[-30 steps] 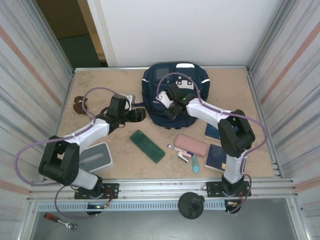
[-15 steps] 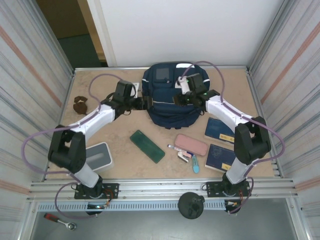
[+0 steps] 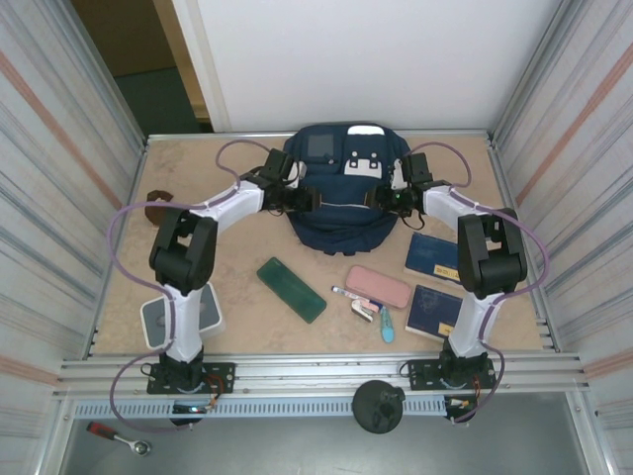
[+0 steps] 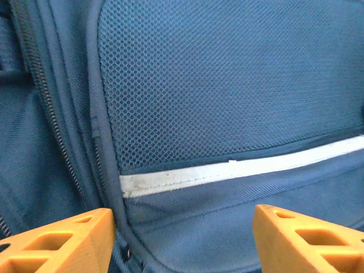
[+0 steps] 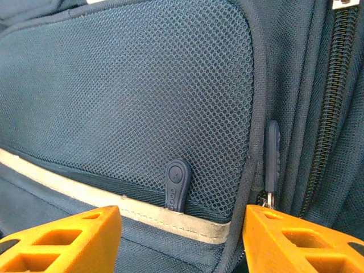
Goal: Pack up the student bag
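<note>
Nearest the arm bases, a dark-green case (image 3: pixel 291 289), a pink pouch (image 3: pixel 378 286) and two dark-blue booklets (image 3: pixel 432 314) lie on the table (image 3: pixel 227 257). Beyond them, at the far middle of the table, lies the student bag (image 3: pixel 341 220).

The arms reach to the bag from both sides. The left gripper (image 3: pixel 303 199) is at its left flank and the right gripper (image 3: pixel 382 198) at its right flank, pointing toward each other across the bag.

In the left wrist view, the orange fingers (image 4: pixel 57 242) stand spread wide, pinching nothing. The bag's mesh pocket (image 4: pixel 227 85) and white stripe (image 4: pixel 227 170) lie close ahead between them.

In the right wrist view, the fingers (image 5: pixel 301 239) are also spread and hold nothing. A mesh panel lies between them, with one zip pull (image 5: pixel 177 185) near the middle and another by the seam. Whether any fingertip touches the fabric I cannot tell.
</note>
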